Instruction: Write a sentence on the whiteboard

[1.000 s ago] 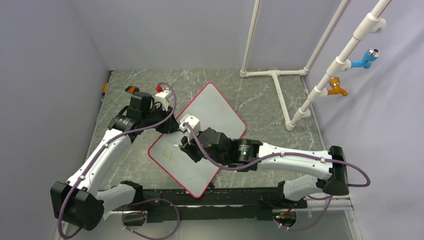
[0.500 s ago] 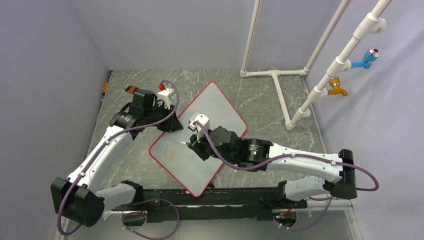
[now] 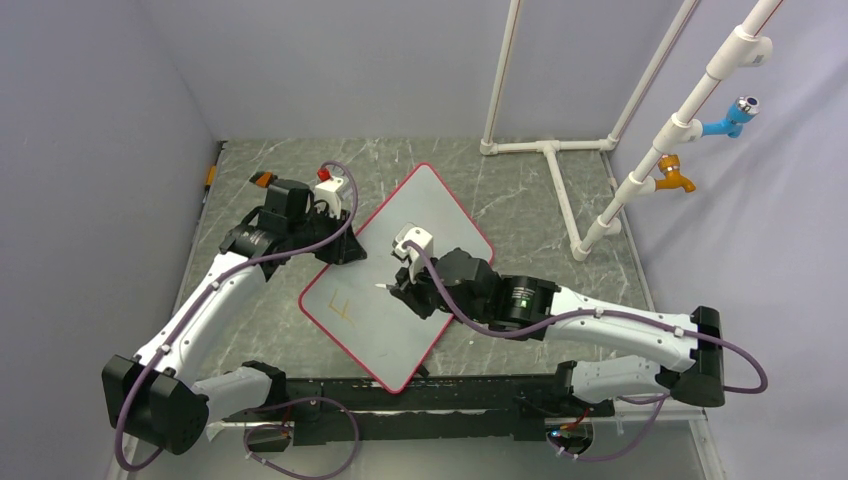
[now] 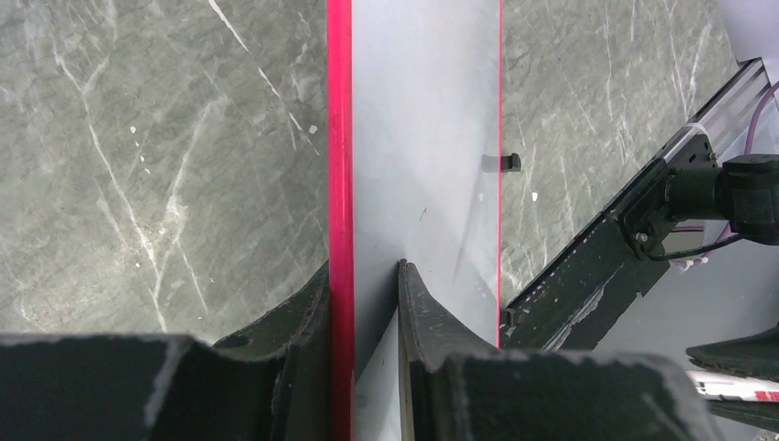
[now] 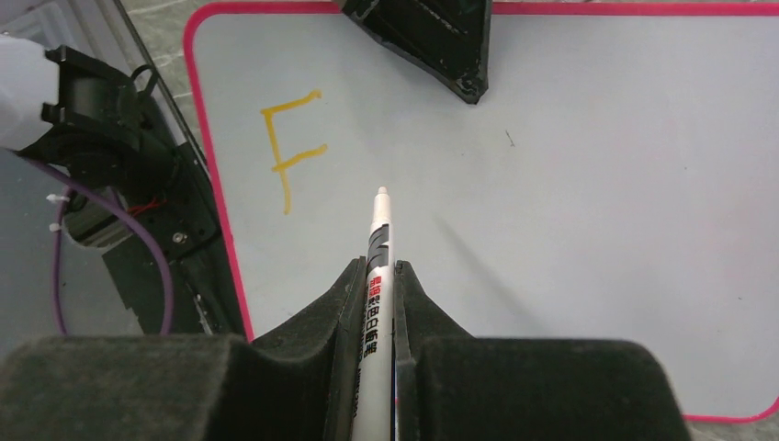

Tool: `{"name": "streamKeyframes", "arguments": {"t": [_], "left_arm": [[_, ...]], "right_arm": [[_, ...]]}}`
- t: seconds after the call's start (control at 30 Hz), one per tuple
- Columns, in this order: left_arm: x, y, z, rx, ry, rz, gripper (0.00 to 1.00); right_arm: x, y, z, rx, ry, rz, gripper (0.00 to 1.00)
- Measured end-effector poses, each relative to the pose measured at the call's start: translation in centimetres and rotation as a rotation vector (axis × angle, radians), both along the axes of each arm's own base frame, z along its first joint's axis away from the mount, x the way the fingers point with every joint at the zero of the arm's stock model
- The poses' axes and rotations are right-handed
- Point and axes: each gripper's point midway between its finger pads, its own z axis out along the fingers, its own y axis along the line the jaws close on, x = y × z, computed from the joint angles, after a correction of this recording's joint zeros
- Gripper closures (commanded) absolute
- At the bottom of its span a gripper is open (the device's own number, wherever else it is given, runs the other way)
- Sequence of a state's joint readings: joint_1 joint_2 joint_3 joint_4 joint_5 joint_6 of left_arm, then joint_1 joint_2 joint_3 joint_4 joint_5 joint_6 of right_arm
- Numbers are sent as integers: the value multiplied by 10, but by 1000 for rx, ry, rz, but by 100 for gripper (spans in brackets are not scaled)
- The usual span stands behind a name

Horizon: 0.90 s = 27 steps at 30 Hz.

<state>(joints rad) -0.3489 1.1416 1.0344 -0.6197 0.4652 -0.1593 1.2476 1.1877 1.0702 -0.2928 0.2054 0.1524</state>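
The whiteboard point(image 3: 440, 225), white with a red rim, lies tilted on the table; it also shows in the right wrist view point(image 5: 597, 230) and the left wrist view point(image 4: 432, 138). Of the sentence only a yellow-orange "F" point(image 5: 287, 152) is written, near the board's lower left point(image 3: 343, 310). My left gripper point(image 3: 345, 248) is shut on the board's left edge point(image 4: 366, 271), one finger on each side of the red rim. My right gripper point(image 5: 378, 268) is shut on a white marker point(image 5: 378, 234), tip just right of the "F"; it hovers over the board's middle point(image 3: 400, 290).
A white pipe frame point(image 3: 545, 150) stands at the back right, with a slanted pipe carrying a blue point(image 3: 733, 115) and an orange point(image 3: 675, 178) tap. A black rail point(image 3: 450, 400) runs along the near edge. Grey walls close in the left and back.
My right gripper has moved right and a little away from the "F" with the marker. The left gripper shifted slightly with the board early on, then stayed.
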Motion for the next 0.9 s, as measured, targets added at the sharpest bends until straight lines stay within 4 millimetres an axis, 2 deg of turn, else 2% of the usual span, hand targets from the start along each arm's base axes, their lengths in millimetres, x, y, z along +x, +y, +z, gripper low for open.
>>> {"name": "streamKeyframes", "arguments": {"t": [0.3,0.53,0.9], "left_arm": [[0,0,0,-1,-7,2,100],[-1,2,-1,2,-11,11,100],[-1,3,-1,4,-13,14,100]], "right_arm": [[-7,-5,5,28,1,50,100],[-11,0,-6,25,21,85,100],[-7,14,-25,-7,36,88,100]]}}
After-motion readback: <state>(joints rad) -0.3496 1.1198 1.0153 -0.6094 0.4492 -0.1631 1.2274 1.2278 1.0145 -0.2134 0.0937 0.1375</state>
